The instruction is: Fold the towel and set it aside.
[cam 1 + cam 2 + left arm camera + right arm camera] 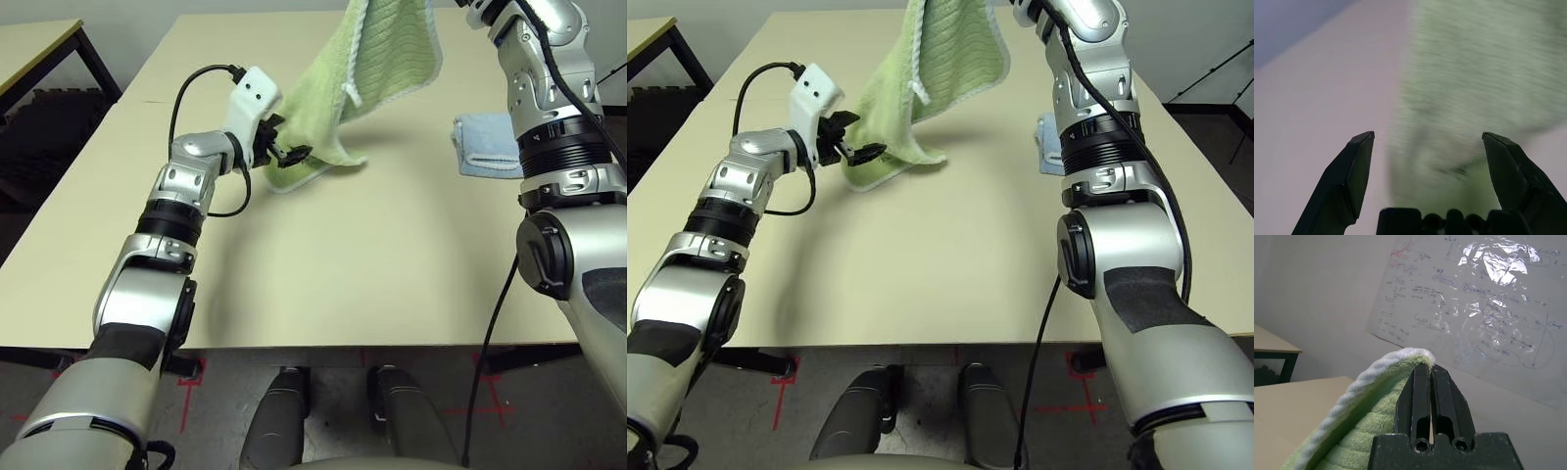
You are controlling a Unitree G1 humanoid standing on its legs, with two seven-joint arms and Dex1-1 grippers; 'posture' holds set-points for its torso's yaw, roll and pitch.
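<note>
Light green ribbed towel (pixel 377 59) with white edging; pale blue folded cloth (pixel 487 144); beige table (pixel 323 264); black fingers (pixel 1347 181), possibly matte.

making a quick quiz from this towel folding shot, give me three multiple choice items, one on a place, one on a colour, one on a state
1. Where is the light blue folded towel?
A. on the table beside the right arm
B. on the floor
C. in the left end effector

2. What colour is the hanging towel?
A. red
B. light green
C. black

3. How is the left end effector?
A. shut on a cup
B. open at the towel's low end
C. resting flat on the table

Answers: 1 A, it lies on the table; 2 B, green terry with white edging; 3 B, its fingers stand apart.
</note>
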